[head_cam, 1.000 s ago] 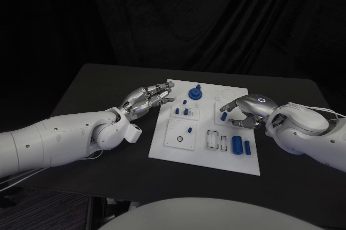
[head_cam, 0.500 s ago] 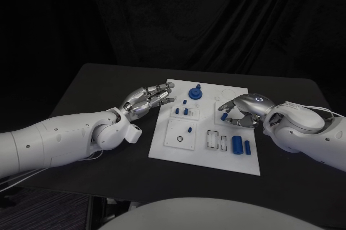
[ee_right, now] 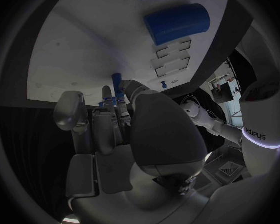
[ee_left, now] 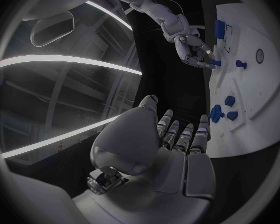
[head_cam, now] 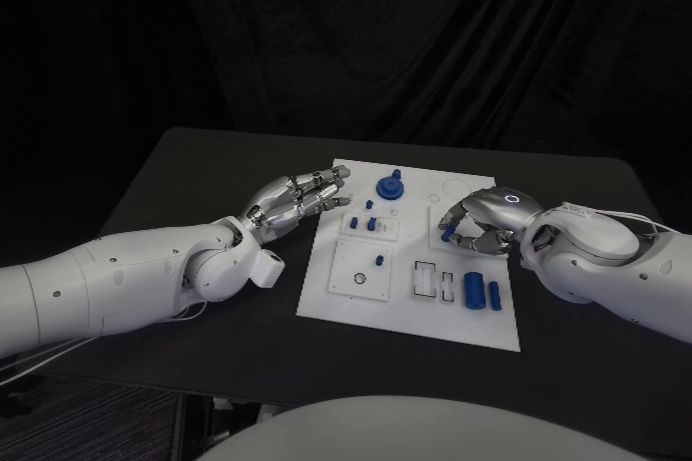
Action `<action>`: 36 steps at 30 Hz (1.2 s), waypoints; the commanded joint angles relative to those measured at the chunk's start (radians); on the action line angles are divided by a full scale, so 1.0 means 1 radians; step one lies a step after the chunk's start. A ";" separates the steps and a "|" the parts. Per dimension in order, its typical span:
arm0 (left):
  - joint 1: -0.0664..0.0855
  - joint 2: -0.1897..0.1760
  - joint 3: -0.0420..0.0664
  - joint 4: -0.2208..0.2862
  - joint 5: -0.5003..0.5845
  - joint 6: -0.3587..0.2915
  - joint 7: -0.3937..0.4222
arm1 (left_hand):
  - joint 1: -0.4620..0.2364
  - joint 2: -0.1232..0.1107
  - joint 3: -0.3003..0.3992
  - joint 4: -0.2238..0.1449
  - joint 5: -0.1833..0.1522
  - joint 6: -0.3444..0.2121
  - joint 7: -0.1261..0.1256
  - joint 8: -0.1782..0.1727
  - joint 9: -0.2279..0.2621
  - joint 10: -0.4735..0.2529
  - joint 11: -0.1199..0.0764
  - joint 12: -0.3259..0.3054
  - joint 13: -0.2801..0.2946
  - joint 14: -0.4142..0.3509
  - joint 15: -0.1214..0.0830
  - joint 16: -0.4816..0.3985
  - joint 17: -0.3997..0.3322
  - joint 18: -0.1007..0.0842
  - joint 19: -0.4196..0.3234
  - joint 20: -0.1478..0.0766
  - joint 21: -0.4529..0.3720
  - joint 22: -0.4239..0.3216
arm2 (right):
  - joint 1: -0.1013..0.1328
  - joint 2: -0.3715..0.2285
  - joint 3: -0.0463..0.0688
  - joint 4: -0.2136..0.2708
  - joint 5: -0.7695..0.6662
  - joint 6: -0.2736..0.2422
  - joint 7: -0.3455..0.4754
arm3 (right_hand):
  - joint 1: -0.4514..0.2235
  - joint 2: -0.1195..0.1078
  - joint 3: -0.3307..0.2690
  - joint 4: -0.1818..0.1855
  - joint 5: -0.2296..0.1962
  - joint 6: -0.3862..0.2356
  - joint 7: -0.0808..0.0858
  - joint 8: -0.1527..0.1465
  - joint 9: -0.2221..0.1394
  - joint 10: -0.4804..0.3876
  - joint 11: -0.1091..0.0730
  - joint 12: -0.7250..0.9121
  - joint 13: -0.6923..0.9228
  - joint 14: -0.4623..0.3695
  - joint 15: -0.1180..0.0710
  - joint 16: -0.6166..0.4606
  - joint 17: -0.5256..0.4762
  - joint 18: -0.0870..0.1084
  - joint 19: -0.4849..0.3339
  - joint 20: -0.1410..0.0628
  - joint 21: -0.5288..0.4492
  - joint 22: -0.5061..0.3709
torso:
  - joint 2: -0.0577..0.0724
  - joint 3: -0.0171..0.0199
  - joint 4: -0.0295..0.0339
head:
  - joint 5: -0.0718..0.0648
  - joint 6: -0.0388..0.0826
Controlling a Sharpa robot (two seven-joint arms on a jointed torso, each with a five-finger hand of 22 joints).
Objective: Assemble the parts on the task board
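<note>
Black table [head_cam: 188,171], black drape behind. White task board [head_cam: 411,326] lies mid-table. We count roughly nine blue parts [head_cam: 473,287] on it, some too small to be sure of. Our right hand [head_cam: 479,221] curls over the board's right side, fingertips pinching a small blue peg [head_cam: 449,232]. Our left hand [head_cam: 293,201] hovers at the board's left edge, fingers apart, holding nothing.

White task board [head_cam: 411,316] lies flat mid-table, small blue parts [head_cam: 482,293] on it.
</note>
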 commanded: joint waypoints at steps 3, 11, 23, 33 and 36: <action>-0.002 0.002 0.001 0.001 0.003 0.016 0.010 | 0.004 0.005 0.001 -0.005 0.004 0.011 0.003 0.005 0.002 0.002 0.006 0.008 0.002 -0.002 0.006 0.003 0.000 -0.014 -0.005 0.001 -0.004 -0.002 | -0.005 0.002 0.001 -0.007 -0.002 -0.006 0.003 | 0.007 0.000 0.010 -0.006 -0.001 0.039 0.006 0.022 0.024 0.026 -0.004 -0.012 0.000 0.027 -0.011 0.003 0.065 0.003 0.009 0.000 0.009 0.147 | -0.001 -0.0001 0.0005 | 0.002 0.000; -0.003 0.005 0.001 -0.002 0.003 0.019 0.008 | 0.004 0.005 0.002 -0.005 0.004 0.013 0.004 0.005 0.003 0.004 0.007 0.010 0.002 -0.002 0.006 0.004 0.000 -0.014 -0.004 0.001 -0.004 -0.001 | -0.006 0.004 0.001 -0.008 -0.002 -0.022 0.010 | 0.013 0.002 0.017 -0.022 -0.001 0.072 0.010 0.044 0.062 0.073 -0.017 -0.018 0.001 0.029 -0.023 0.004 0.067 0.001 0.014 -0.010 0.022 0.150 | -0.001 -0.0003 0.0001 | 0.005 0.000; -0.004 0.000 0.001 0.001 0.003 0.016 0.005 | 0.004 0.006 0.002 -0.006 0.002 0.019 0.006 0.006 0.003 0.008 0.009 0.014 0.003 -0.001 0.006 0.004 0.000 -0.015 -0.003 0.001 -0.003 0.000 | 0.002 -0.030 0.002 0.046 -0.002 -0.104 0.013 | 0.017 0.000 0.021 -0.034 -0.002 0.087 0.030 0.057 0.098 0.124 -0.034 -0.024 0.003 0.030 -0.035 0.003 0.067 0.000 0.016 -0.021 0.031 0.152 | -0.001 -0.0003 0.0010 | 0.016 0.000; -0.005 0.002 0.001 0.001 0.003 0.012 0.001 | 0.004 0.007 0.002 -0.006 0.000 0.024 0.007 0.007 0.004 0.010 0.011 0.017 0.003 0.000 0.007 0.005 0.000 -0.015 -0.002 0.001 -0.003 0.001 | 0.065 -0.066 0.002 0.123 -0.002 -0.116 0.003 | 0.016 0.000 0.020 -0.036 -0.002 0.104 0.030 0.070 0.120 0.149 -0.041 -0.029 0.003 0.031 -0.041 0.002 0.067 -0.001 0.018 -0.027 0.035 0.152 | -0.001 0.0000 0.0005 | 0.021 0.000; -0.005 0.004 0.001 0.000 0.003 0.012 0.000 | 0.004 0.008 0.003 -0.006 -0.002 0.024 0.008 0.008 0.004 0.011 0.012 0.017 0.004 0.000 0.007 0.005 0.001 -0.015 -0.001 0.001 -0.003 0.001 | 0.084 -0.075 0.002 0.155 -0.002 -0.105 -0.004 | 0.015 0.000 0.019 -0.036 -0.002 0.108 0.029 0.073 0.127 0.157 -0.043 -0.031 0.003 0.031 -0.042 0.001 0.067 -0.001 0.018 -0.029 0.035 0.152 | -0.001 -0.0007 0.0007 | 0.020 0.000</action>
